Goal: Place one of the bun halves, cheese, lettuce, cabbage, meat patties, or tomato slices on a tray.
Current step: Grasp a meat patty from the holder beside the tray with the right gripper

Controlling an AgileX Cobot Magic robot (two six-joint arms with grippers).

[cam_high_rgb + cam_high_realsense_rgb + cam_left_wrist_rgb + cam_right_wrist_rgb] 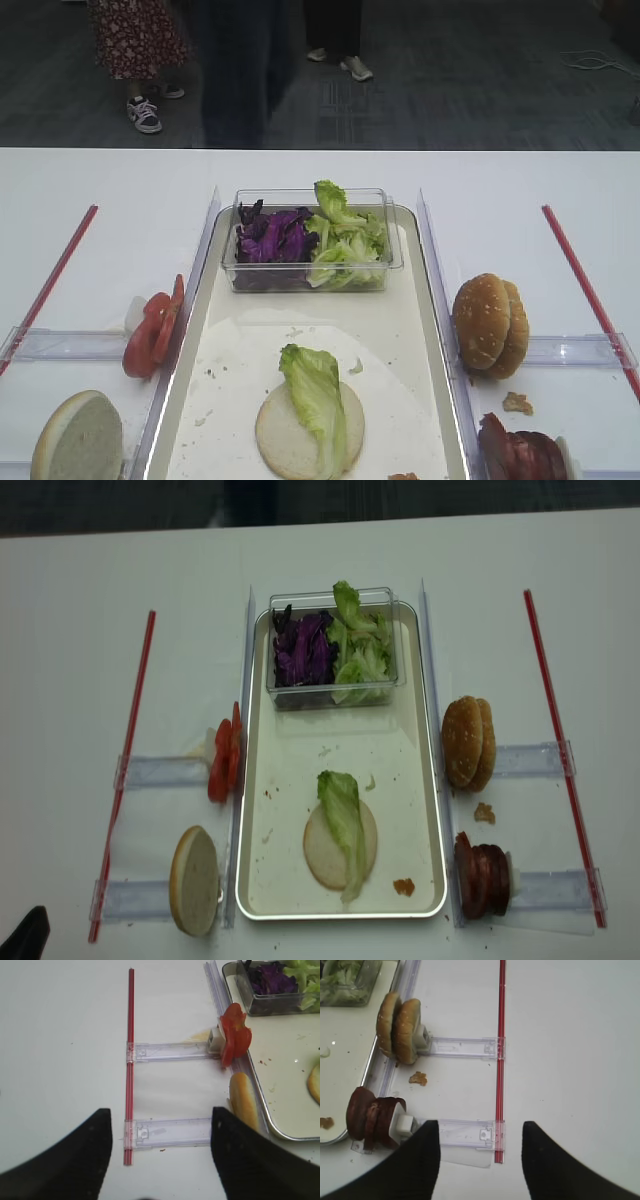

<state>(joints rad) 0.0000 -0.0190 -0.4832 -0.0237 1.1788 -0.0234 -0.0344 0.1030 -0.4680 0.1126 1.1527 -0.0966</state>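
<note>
Bun base with lettuce (316,400) sits on tray (430,330). Right hand (481,1160) wide, empty, beside meat patties (370,1117). Best approach: pinch one patty edge-on, lift clear of holder (465,1133), lay flat over lettuce.

You get even, bright overhead light w/ soft shadows only. White table (80,580) reads an even light grey in both wrist views. Right gripper fingers (420,1170) and left gripper fingers (75,1160) read as dark, soft-edged blurs. Tray (432,330) rim shows mild glare. Realsense view slightly soft.
</note>
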